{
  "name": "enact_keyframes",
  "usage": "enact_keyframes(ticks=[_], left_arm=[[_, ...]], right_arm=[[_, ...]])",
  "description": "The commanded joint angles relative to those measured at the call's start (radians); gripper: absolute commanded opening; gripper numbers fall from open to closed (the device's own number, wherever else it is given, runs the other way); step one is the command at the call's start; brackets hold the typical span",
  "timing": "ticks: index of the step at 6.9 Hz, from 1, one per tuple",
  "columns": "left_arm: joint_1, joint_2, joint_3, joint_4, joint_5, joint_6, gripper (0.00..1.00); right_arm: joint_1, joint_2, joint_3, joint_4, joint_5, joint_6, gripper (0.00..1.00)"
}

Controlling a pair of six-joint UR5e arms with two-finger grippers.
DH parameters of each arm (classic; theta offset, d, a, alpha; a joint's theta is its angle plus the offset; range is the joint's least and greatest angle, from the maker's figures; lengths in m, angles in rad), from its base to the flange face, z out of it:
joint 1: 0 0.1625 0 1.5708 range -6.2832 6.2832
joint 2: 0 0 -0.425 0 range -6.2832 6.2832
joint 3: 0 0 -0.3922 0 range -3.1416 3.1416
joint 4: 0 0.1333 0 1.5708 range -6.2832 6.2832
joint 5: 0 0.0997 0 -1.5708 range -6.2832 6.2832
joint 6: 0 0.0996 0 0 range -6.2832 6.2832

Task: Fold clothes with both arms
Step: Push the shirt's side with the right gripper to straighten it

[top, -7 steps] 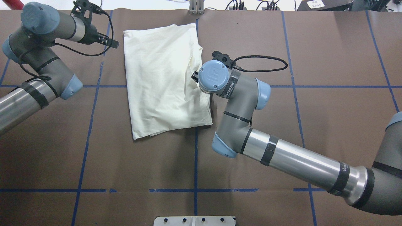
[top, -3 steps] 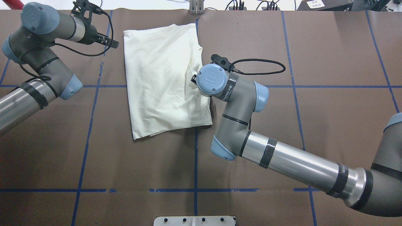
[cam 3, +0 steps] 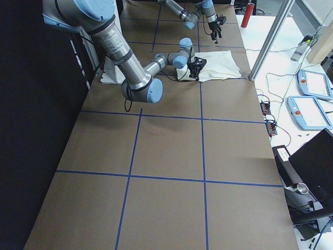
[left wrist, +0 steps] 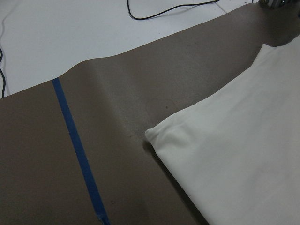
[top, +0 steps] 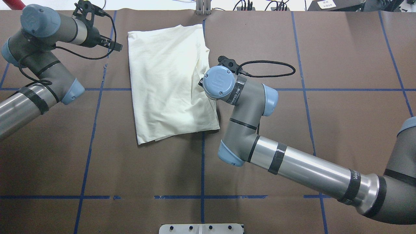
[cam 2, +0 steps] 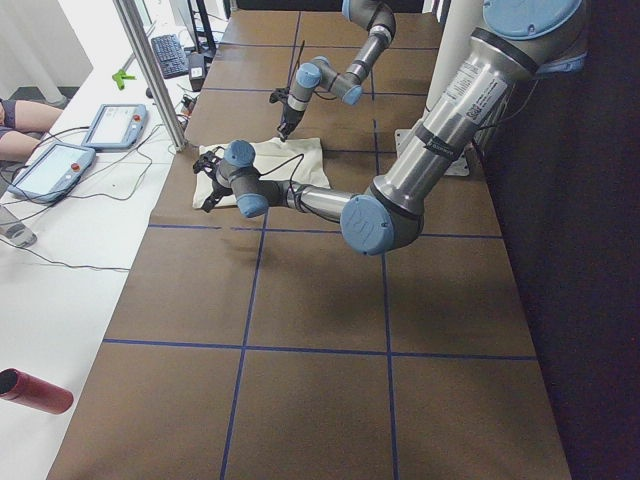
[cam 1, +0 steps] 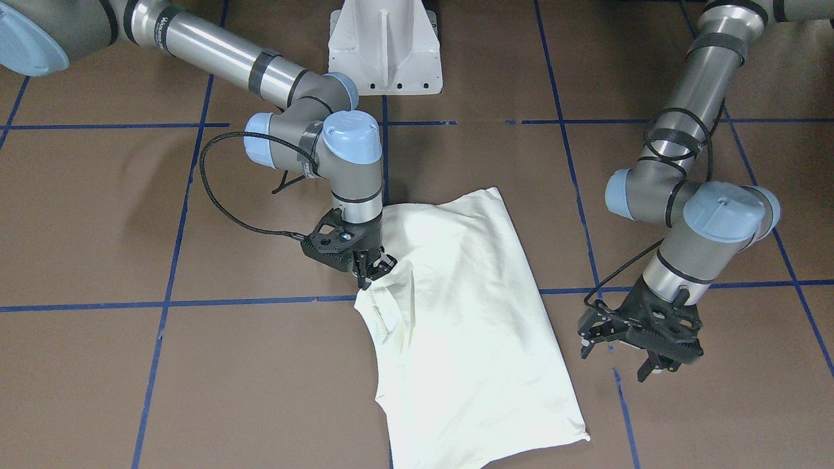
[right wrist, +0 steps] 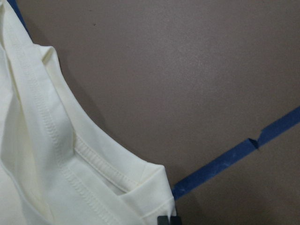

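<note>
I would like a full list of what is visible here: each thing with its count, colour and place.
shirt: one, cream, plain side up, folded on the table between the arms.
table: one, brown cover with blue tape lines.
base: one, white, at the robot's edge of the table.
tablets: two, grey with pale screens, on the white bench beyond the table.
post: one, silver, upright at the table's far edge.
cylinder: one, red, on the white bench.
right arm: one, grey and silver, light-blue caps.
left arm: one, same colours.
right fingers: black, shut on the shirt's edge.
left fingers: black, open, beside the shirt, not touching it.
</note>
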Motion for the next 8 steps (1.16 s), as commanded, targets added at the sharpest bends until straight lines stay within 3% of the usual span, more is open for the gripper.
enact_keyframes(ticks=[1,3,6,7,8], left_arm=[[0.009,0.02,-0.034,-0.008,-0.001,-0.004,1.0],[0.018,0.053,-0.086,-0.006,-0.001,-0.006,1.0],[0.024,0.053,-0.088,-0.006,-0.001,-0.006,1.0],[0.029,0.053,-0.089,-0.006,-0.001,-0.01,1.0],[0.032,0.053,-0.115,0.003,-0.01,-0.067,1.0]], right_arm=[[0.001,-0.058,0.127,-0.075,0.003,-0.002,0.0],[-0.019,-0.246,0.347,-0.085,-0.002,0.0,0.0],[-0.077,-0.381,0.468,-0.082,-0.063,0.0,0.0],[-0.084,-0.406,0.489,-0.077,-0.066,-0.002,0.42],[-0.082,-0.406,0.501,-0.076,-0.089,-0.008,0.99]])
